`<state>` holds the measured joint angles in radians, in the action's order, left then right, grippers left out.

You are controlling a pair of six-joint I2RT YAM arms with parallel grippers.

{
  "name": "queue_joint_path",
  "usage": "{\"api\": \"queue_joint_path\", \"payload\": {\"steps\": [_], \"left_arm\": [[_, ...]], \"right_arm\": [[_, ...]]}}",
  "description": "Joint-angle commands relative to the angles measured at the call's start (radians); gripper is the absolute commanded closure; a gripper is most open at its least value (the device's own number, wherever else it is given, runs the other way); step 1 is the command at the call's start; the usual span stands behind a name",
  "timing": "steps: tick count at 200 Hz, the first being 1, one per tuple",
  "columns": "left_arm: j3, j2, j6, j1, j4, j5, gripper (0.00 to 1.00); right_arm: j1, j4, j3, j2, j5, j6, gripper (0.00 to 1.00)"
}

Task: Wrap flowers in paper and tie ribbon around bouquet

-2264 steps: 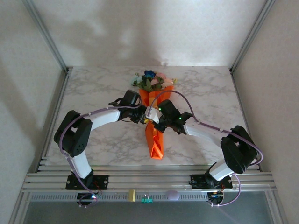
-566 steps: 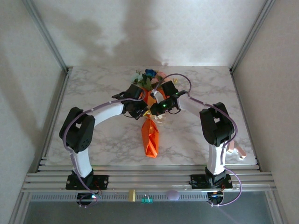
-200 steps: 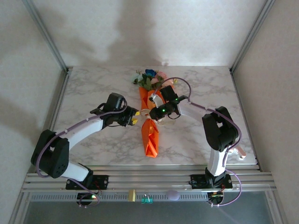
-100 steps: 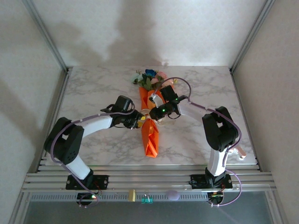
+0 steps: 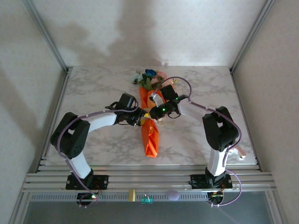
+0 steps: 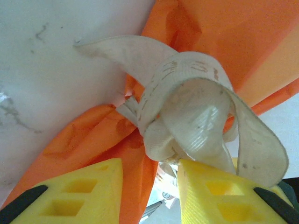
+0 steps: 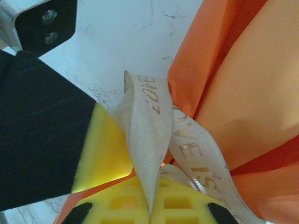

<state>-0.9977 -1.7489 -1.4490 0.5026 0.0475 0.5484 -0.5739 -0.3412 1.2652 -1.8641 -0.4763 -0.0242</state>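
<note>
The bouquet lies lengthwise in mid-table, its flowers (image 5: pixel 149 79) at the far end and the orange paper (image 5: pixel 150 137) cone pointing toward the bases. Cream ribbon (image 6: pixel 187 107) is looped and knotted around the cone's middle. My left gripper (image 5: pixel 142 117) reaches in from the left. In the left wrist view its yellow fingers (image 6: pixel 79 191) stand apart just short of the knot, with a fold of paper (image 6: pixel 135 158) between them. My right gripper (image 7: pixel 152 205) is shut on a flat ribbon (image 7: pixel 149 140) strand at the cone's right side (image 5: pixel 156 112), close against the left finger (image 7: pixel 105 149).
The marble table (image 5: pixel 93 88) is bounded by white walls with metal posts on three sides. An aluminium rail (image 5: pixel 149 179) runs along the near edge. A small pinkish object (image 5: pixel 239 151) sits at the right near corner behind the right arm.
The left arm has swung right from the open table to the bouquet's middle, and its fingers now face the ribbon knot. The right gripper has shifted a little and come lower, holding its strand.
</note>
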Motion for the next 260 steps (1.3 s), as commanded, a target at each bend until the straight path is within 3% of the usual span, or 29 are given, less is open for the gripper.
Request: {"api": "queue_joint_path", "payload": {"steps": [1, 119, 134, 147, 156, 182, 211, 260], "left_arm": [[-0.032, -0.022, 0.021, 0.005, -0.002, -0.025, 0.67], [-0.034, -0.017, 0.02, 0.005, 0.003, -0.099, 0.95], [-0.012, 0.013, 0.009, 0.005, -0.009, -0.103, 0.9], [0.015, 0.035, -0.017, 0.005, -0.035, -0.093, 0.74], [0.039, 0.049, -0.047, 0.007, -0.064, -0.082, 0.7], [0.065, 0.055, -0.107, 0.007, -0.137, -0.06, 0.69], [0.036, 0.023, -0.119, 0.018, -0.141, -0.034, 0.72], [0.029, -0.01, -0.123, 0.022, -0.163, -0.033, 0.69]], "right_arm": [[0.006, -0.015, 0.02, -0.003, -0.03, -0.016, 1.0], [0.006, -0.015, 0.02, -0.006, -0.036, -0.017, 1.0], [0.007, -0.016, 0.02, -0.007, -0.039, -0.017, 1.0], [0.01, -0.018, 0.02, -0.009, -0.041, -0.019, 1.0], [0.013, -0.015, 0.018, -0.009, -0.043, -0.021, 1.0], [0.025, -0.008, 0.019, -0.011, -0.066, -0.036, 1.0], [0.029, 0.0, 0.02, -0.021, -0.09, -0.056, 1.0], [0.029, 0.009, 0.007, -0.021, -0.097, -0.068, 1.0]]}}
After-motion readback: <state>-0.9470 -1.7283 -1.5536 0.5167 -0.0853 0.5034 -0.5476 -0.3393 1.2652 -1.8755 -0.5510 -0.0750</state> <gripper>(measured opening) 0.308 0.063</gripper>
